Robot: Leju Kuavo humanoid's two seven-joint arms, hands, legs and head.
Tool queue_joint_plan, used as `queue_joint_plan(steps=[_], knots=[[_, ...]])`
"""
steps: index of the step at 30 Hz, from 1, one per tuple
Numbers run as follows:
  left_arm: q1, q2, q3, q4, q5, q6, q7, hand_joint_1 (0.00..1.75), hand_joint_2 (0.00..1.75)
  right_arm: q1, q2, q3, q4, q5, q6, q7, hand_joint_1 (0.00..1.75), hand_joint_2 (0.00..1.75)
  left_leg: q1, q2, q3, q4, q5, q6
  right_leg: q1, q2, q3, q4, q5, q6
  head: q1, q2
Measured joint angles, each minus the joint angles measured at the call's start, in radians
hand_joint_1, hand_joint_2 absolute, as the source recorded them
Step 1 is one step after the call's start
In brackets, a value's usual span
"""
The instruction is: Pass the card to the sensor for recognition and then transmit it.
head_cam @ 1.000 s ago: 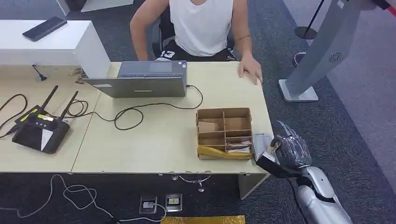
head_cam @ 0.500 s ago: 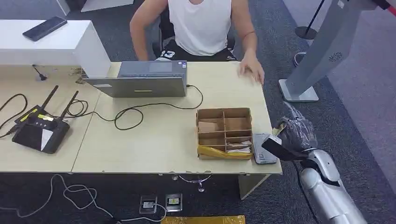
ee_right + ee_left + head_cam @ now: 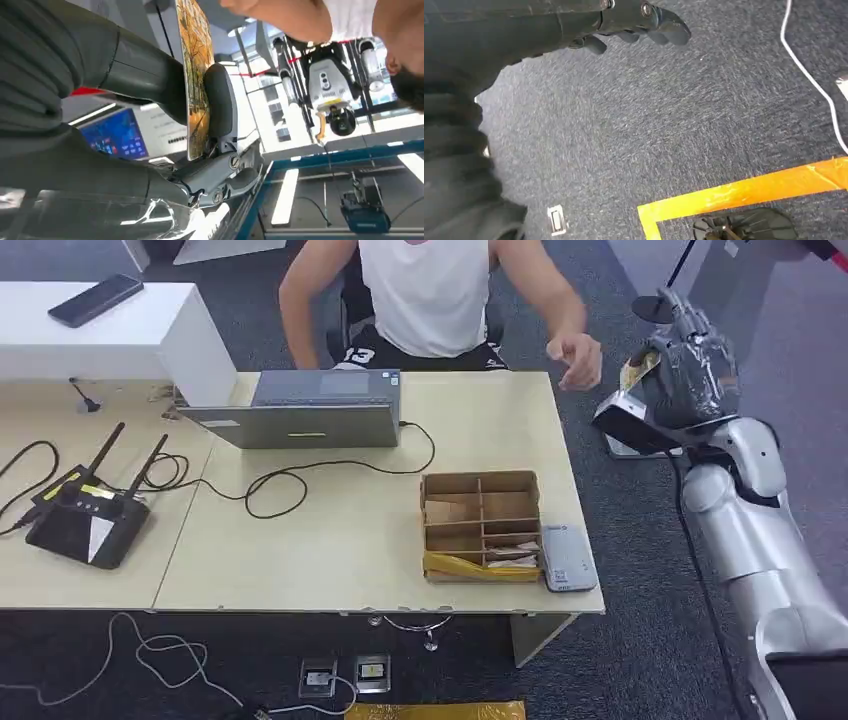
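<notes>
right robot hand [image 3: 690,365] raised beside the worktop [image 3: 350,540] edge — pinching the card [image 3: 638,368] between thumb and fingers, near a person's hand [image 3: 577,362] | sensor [image 3: 568,558] lies flat just beside the cardboard box [image 3: 481,525] | left robot hand [image 3: 639,22] hangs over carpet — fingers extended, holding nothing

The table [image 3: 340,540] carries a laptop [image 3: 300,410], a router [image 3: 85,515], a divided box [image 3: 480,525] and perhaps a sensor [image 3: 567,558].

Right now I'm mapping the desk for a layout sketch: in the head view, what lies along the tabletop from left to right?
Router → laptop → divided cardboard box → card reader, with the right hand holding the card beyond the desk's right edge.
</notes>
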Motion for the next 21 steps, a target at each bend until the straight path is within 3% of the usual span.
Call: queue_joint_plan(steps=[6,11,15,21], knots=[[-0.030,0.000,-0.017,0.000,-0.027,-0.023,0.009,0.00,0.00,-0.134,0.048,0.008,0.173,0.080,0.009,0.009,1.75,1.75,0.000,-0.001,0.000,0.000,0.000,0.000,0.000,-0.001,0.000,0.000,0.000,0.000,0.000,0.000],[-0.043,-0.001,-0.032,0.000,-0.035,-0.028,0.011,0.00,0.00,-0.209,0.090,0.034,0.292,0.142,0.041,0.059,1.75,1.75,0.000,0.000,0.000,0.000,0.000,0.000,0.000,0.000,0.000,0.000,0.000,0.000,0.000,0.000],[-0.044,-0.004,-0.034,0.000,-0.036,-0.029,0.013,0.00,0.00,-0.247,0.116,0.045,0.358,0.167,0.075,0.108,1.75,1.75,0.000,-0.001,0.000,0.000,0.000,0.000,0.000,0.000,0.000,0.000,0.000,0.000,0.001,0.000],[-0.044,-0.005,-0.043,0.000,-0.036,-0.029,0.013,0.00,0.00,-0.276,0.141,0.060,0.437,0.175,0.081,0.119,1.75,1.75,0.000,-0.001,0.000,0.000,0.000,0.000,0.000,0.000,0.000,0.000,0.000,0.000,0.001,0.000]])
